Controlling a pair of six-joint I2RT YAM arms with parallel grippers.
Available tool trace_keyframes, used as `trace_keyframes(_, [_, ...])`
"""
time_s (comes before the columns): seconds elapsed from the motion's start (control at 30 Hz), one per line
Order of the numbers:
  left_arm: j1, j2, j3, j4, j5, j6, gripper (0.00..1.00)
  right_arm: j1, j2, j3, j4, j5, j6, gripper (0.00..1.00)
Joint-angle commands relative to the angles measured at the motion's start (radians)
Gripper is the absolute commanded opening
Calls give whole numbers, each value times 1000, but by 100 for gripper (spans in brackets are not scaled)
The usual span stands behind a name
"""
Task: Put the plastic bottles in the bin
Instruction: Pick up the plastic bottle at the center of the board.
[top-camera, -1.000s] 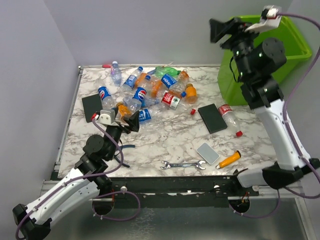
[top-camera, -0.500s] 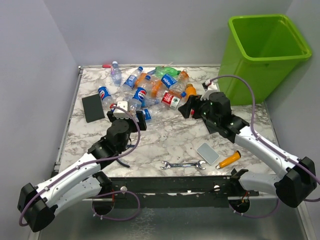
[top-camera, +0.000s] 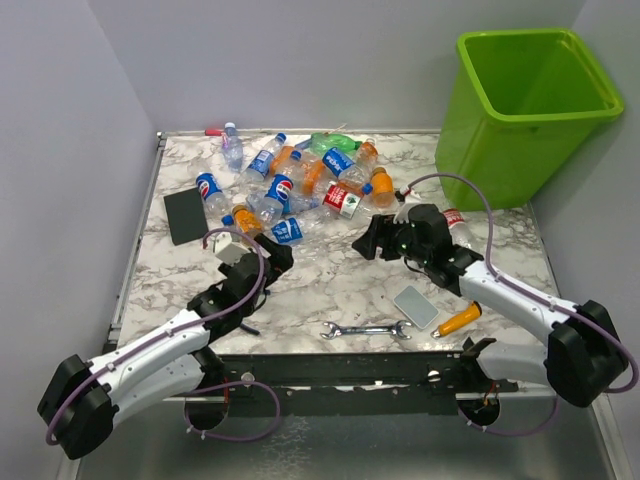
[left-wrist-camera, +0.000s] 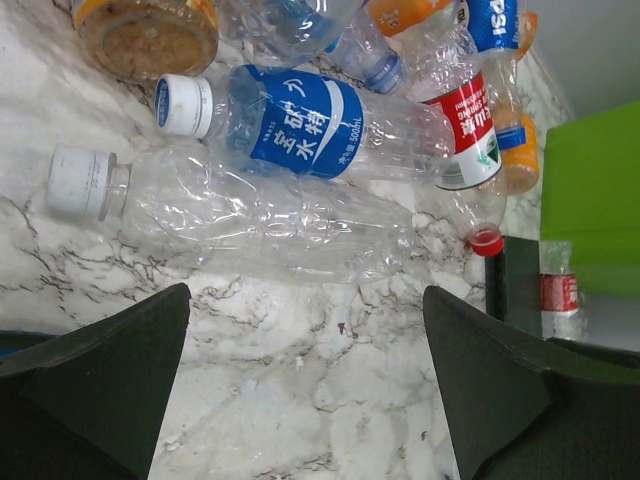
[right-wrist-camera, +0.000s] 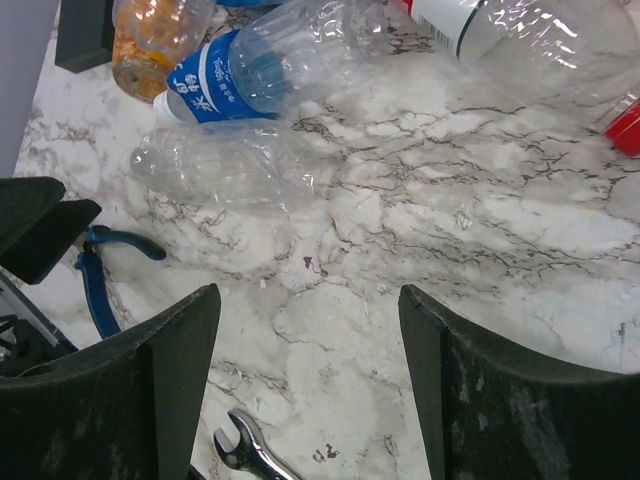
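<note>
Both arms stretch low toward mid-frame, left gripper (top-camera: 272, 252) and right gripper (top-camera: 368, 240) jaws spread wide, gripping nothing.

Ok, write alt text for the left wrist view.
The open left pincer frames a clear, crushed, white-capped bottle lying on a marble table. A blue-labelled bottle lies just beyond it; the green bin shows at the right edge.

A white marbled surface (top-camera: 330, 285) carries a few tools. A silver wrench (top-camera: 366, 329) lies flat near the front edge. A grey slab (top-camera: 415, 306) sits just beyond it to the right, with an orange-handled screwdriver (top-camera: 458, 319) beside the slab. A black slab (top-camera: 185, 215) lies at the left side. Blue-handled pliers (right-wrist-camera: 125, 240) lie front left. A small red item (top-camera: 213, 131) rests at the far edge.
</note>
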Motion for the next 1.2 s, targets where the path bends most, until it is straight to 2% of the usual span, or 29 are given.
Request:
trace_keyframes(0.0, [0, 70, -1, -1, -63, -306, 99, 4, 38, 23, 85, -83, 17, 75])
trace_keyframes(0.3, [0, 306, 91, -6, -58, -537, 99, 4, -39, 19, 17, -59, 11, 75])
trace_keyframes(0.47, [8, 396, 111, -5, -165, -575, 99, 4, -109, 19, -36, -50, 6, 75])
trace_keyframes(0.57, [28, 464, 142, -7, -154, -572, 99, 4, -149, 23, -79, -42, 7, 75])
trace_keyframes(0.83, [64, 586, 184, 7, -122, -596, 90, 4, -225, 46, -145, -30, -4, 75])
trace_keyframes(1.0, [69, 600, 198, 29, -117, -551, 77, 3, -246, 44, -170, -16, -14, 75])
trace_keyframes(1.13, [67, 569, 168, 56, -107, -502, 52, 4, -259, 33, -174, -9, -14, 75])
trace_keyframes(1.17, [68, 558, 159, 64, -103, -472, 49, 4, -261, 33, -175, -10, -14, 75])
